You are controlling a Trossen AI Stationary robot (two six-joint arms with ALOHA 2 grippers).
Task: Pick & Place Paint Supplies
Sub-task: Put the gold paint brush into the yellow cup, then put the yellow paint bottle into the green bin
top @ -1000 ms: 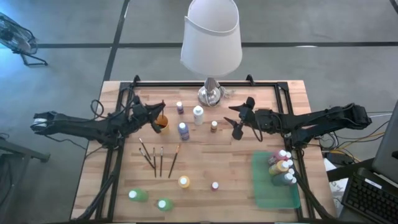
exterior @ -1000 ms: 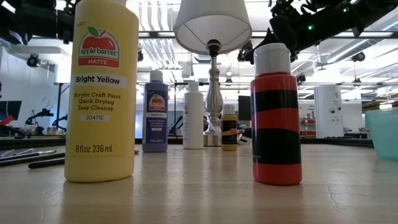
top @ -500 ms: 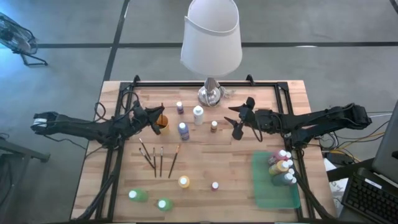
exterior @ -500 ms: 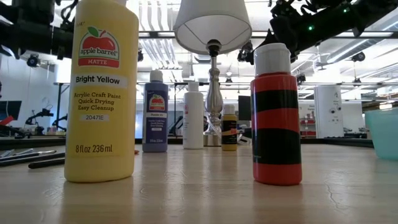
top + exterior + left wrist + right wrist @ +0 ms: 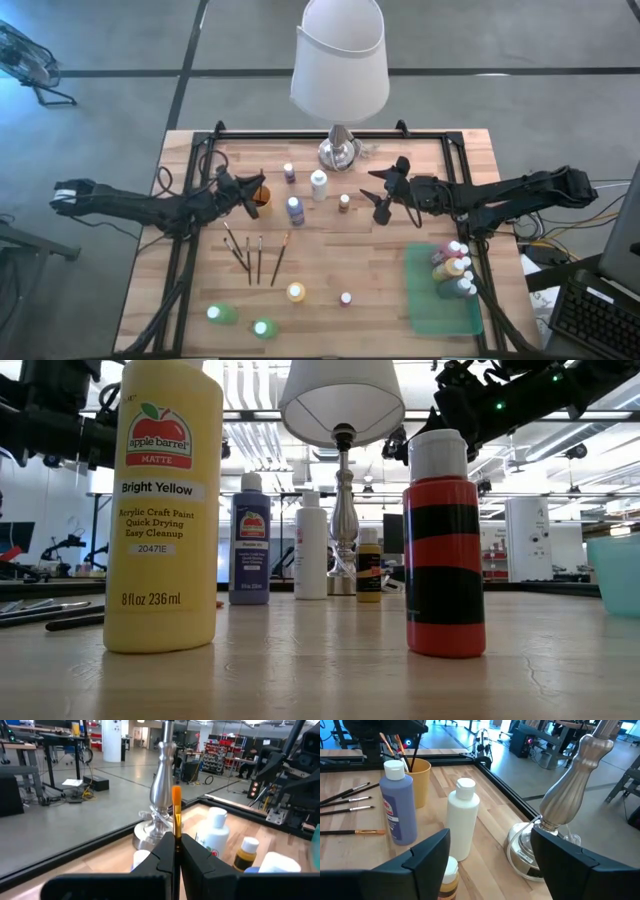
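I am the robot, and the lamp (image 5: 338,150) at the back of the table (image 5: 330,265) is my landmark.

My left gripper (image 5: 243,190) is off to the left of the lamp, right by the yellow cup (image 5: 259,195). Its fingers (image 5: 161,851) are pinched tight on a thin paintbrush (image 5: 176,812), and the orange tip of the brush sticks straight up between them. From the view above I cannot tell for sure if the brush is over the cup or just beside it. In the right wrist view, the cup (image 5: 417,782) already has brushes standing in it.

My right gripper (image 5: 386,190) is just to the right of the lamp's shiny base. Its fingers (image 5: 425,857) are spread wide and hold nothing. A small brown bottle (image 5: 344,201) stands just beside it, on the lamp's side.

In front of the lamp stand a white bottle (image 5: 318,184) and a blue-purple bottle (image 5: 295,209), near each other. A small purple bottle (image 5: 289,172) stands a little to the left of the lamp base.

Farther from the lamp, toward the front of the table, five brushes (image 5: 255,255) lie flat on the wood. Nearer the front edge are a yellow bottle (image 5: 295,292), a small red bottle (image 5: 346,298), and two green bottles (image 5: 240,320).

The green tray (image 5: 440,305) is at the front right, well apart from the lamp. A few bottles (image 5: 453,265) lie in its back end, close together.
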